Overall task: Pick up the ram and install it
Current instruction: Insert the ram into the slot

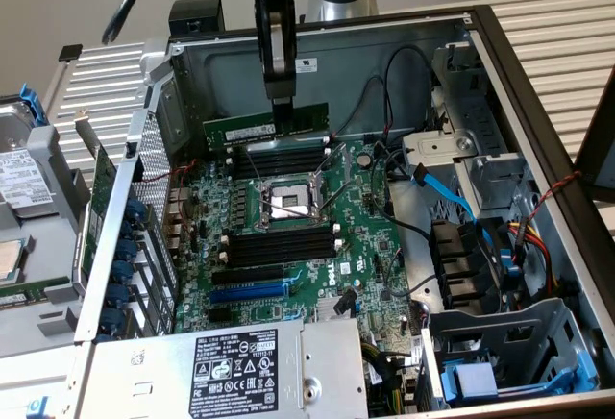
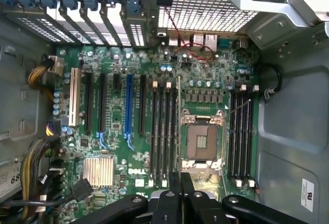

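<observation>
1. The gripper (image 1: pixel 282 102) hangs straight down into the open computer case (image 1: pixel 538 121), its two dark fingers closed on the top edge of the ram (image 1: pixel 265 128).
2. The ram is a long green stick with a white label, held level and on edge, just above the bank of black memory slots (image 1: pixel 281 161) at the far side of the motherboard (image 1: pixel 375 236).
3. Whether its lower edge already touches a slot is hard to judge from the exterior view; it seems to sit just over them.
4. The open CPU socket (image 1: pixel 286 202) lies just nearer the camera than those slots, with a second slot bank (image 1: pixel 281 246) nearer still.
5. In the wrist view the fingers (image 2: pixel 175 193) meet tightly, the ram seen edge-on as a thin line running beside the socket (image 2: pixel 201 143).
6. The power supply (image 1: pixel 226 371) fills the case's near corner.
</observation>
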Controlling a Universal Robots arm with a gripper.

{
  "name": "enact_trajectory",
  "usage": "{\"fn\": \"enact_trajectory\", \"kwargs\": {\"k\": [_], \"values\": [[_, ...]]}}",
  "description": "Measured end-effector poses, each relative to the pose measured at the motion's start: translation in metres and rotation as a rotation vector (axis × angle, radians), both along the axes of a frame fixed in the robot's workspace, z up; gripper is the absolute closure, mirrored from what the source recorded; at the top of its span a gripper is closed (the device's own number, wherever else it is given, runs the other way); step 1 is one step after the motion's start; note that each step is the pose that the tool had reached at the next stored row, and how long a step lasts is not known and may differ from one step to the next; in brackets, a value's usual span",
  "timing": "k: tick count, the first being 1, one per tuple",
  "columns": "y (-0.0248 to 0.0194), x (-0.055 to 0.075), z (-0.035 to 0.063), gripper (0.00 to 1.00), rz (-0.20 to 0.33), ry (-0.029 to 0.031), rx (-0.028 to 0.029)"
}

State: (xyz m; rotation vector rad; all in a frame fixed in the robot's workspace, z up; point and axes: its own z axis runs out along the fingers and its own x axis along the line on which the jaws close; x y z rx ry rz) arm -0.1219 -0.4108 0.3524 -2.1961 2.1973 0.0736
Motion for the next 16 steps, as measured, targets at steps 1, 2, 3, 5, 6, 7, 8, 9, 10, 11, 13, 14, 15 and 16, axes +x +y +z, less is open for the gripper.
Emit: {"fn": "enact_trajectory", "kwargs": {"k": [1,2,3,5,6,7,8,9,10,11,13,14,15,16], "values": [[-0.001,0.0,-0.0017,0.88,-0.001,-0.0008,0.0],[-0.0018,0.0,-0.0035,0.88,-0.002,-0.0014,0.0],[-0.0026,0.0,-0.0054,0.88,-0.004,-0.0021,0.0],[-0.0036,0.0,-0.009,0.88,-0.008,-0.003,0.0],[-0.0037,0.0,-0.0108,0.88,-0.01,-0.0031,0.0],[-0.0039,0.0,-0.0127,0.88,-0.013,-0.0033,-0.0001],[-0.004,0.0,-0.0144,0.88,-0.015,-0.0034,0.0001],[-0.0041,0.0,-0.0163,0.88,-0.018,-0.0034,0.0],[-0.0043,0.0,-0.0181,0.88,-0.021,-0.0034,0.0],[-0.0045,0.0,-0.0199,0.88,-0.024,-0.0035,0.0],[-0.0051,0.0,-0.0235,0.88,-0.032,-0.0041,-0.0001],[-0.0055,0.0,-0.0253,0.88,-0.036,-0.0045,-0.0002],[-0.0058,0.0,-0.0271,0.88,-0.041,-0.0051,0.0],[-0.0062,0.0,-0.0289,0.88,-0.045,-0.0056,-0.0001]]}}
